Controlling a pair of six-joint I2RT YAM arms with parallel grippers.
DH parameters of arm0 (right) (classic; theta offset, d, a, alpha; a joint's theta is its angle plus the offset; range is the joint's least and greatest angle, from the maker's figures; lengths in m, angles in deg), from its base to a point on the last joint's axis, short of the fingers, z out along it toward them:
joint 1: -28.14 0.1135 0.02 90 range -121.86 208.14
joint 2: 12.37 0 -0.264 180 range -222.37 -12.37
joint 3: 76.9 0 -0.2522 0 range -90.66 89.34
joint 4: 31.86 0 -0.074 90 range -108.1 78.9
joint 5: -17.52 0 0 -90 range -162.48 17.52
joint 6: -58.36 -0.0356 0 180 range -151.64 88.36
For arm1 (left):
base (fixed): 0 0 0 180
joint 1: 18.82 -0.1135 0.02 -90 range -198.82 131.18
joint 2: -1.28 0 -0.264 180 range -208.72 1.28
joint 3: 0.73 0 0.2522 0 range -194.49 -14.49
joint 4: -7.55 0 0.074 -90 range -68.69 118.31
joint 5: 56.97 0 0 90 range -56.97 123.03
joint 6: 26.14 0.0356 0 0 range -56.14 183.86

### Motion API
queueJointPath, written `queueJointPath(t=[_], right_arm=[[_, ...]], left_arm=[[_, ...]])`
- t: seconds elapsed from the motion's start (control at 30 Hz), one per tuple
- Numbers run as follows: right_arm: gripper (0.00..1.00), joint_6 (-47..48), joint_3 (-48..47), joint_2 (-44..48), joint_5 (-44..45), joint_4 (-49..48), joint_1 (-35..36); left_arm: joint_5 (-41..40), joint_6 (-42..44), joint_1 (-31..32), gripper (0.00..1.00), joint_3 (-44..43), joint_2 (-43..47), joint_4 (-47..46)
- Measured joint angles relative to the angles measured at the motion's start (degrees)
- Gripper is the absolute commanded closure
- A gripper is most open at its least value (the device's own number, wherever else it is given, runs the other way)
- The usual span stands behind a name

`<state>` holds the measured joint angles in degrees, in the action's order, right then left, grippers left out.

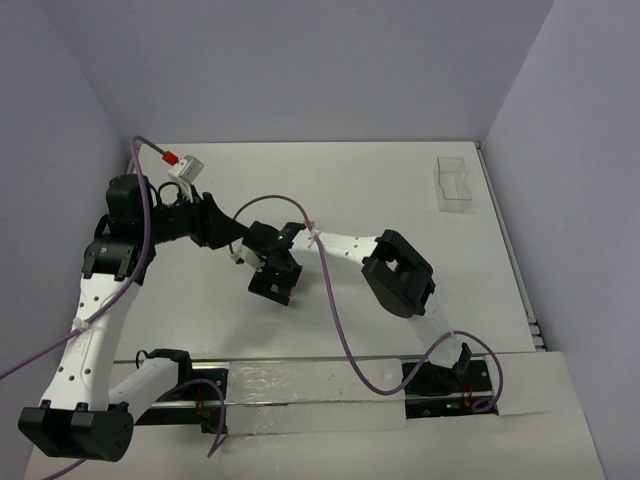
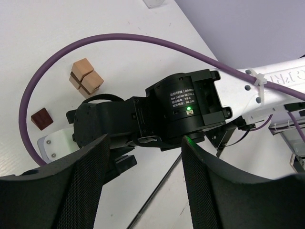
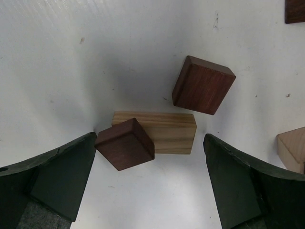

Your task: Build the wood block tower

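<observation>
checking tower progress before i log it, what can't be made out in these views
Top view: the wood blocks are hidden under the right gripper or too small; no tower shows.
Left wrist view: the right arm's wrist blocks the table behind it.
Right wrist view: a dark block is cut by the top corner; a tan block is cut by the edge and a finger.

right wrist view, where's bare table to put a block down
Bare table lies up-left of the tan block and the upper brown block. Crowded between the fingers: a lower brown block overlaps the tan one, and more blocks sit at the right edge.
</observation>
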<state>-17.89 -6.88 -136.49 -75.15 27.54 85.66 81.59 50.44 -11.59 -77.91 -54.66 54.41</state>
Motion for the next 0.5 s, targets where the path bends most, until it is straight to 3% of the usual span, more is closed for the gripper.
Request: queueJointPath(t=[0.1, 0.2, 0.3, 0.5], right_arm=[[0.01, 0.51, -0.41, -0.01, -0.45, 0.39, -0.26], [0.08, 0.89, -0.62, -0.11, -1.29, 0.75, -0.73], [0.22, 1.20, -0.64, -0.20, -1.90, 1.31, -1.16], [0.33, 2.13, -2.62, -1.15, -3.24, 3.82, -1.31]], left_arm=[[0.18, -1.16, -0.40, 0.32, -0.39, 0.00, -0.64], [0.22, -2.06, -0.87, 0.32, -0.39, -0.02, -1.08], [0.28, -2.73, -1.15, 0.32, -0.39, 0.00, -1.45], [0.28, -2.97, -1.52, 0.32, -0.39, 0.00, -1.87]])
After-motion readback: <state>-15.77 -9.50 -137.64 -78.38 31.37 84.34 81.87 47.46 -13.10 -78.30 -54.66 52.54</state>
